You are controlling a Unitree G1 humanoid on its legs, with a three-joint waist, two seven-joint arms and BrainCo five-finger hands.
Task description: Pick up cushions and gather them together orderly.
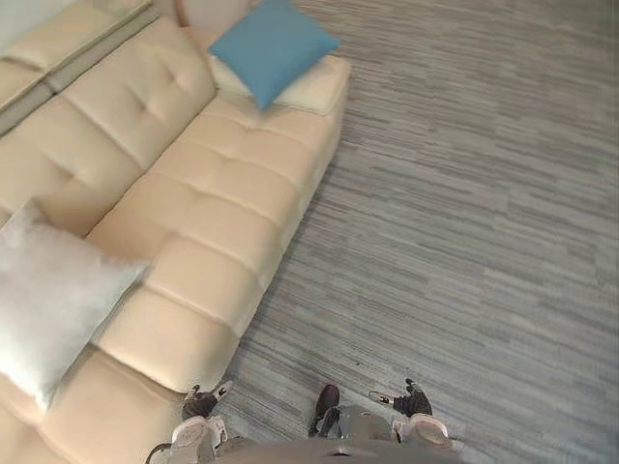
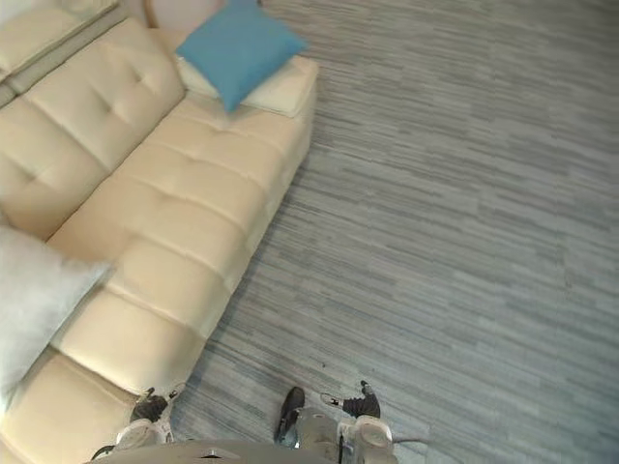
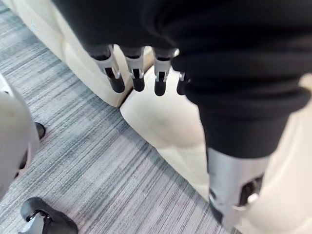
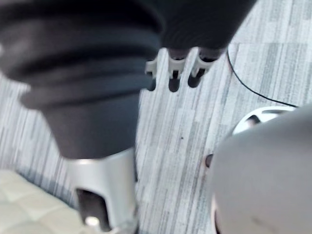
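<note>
A blue cushion [image 1: 271,43] lies tilted on top of the cream armrest [image 1: 317,89] at the far end of the cream sofa [image 1: 208,208]. A pale grey cushion [image 1: 46,290] leans on the sofa's near left part. My left hand [image 3: 113,73] hangs beside the sofa's front corner, above the carpet, with its fingers straight and nothing in it. My right hand [image 4: 174,68] hangs over the striped carpet with relaxed fingers and is also empty. Both hands are far from the two cushions.
Grey striped carpet [image 1: 464,232] covers the floor to the right of the sofa. The sofa's tufted backrest [image 1: 106,106] runs along the left. A black cable [image 4: 253,87] lies on the carpet.
</note>
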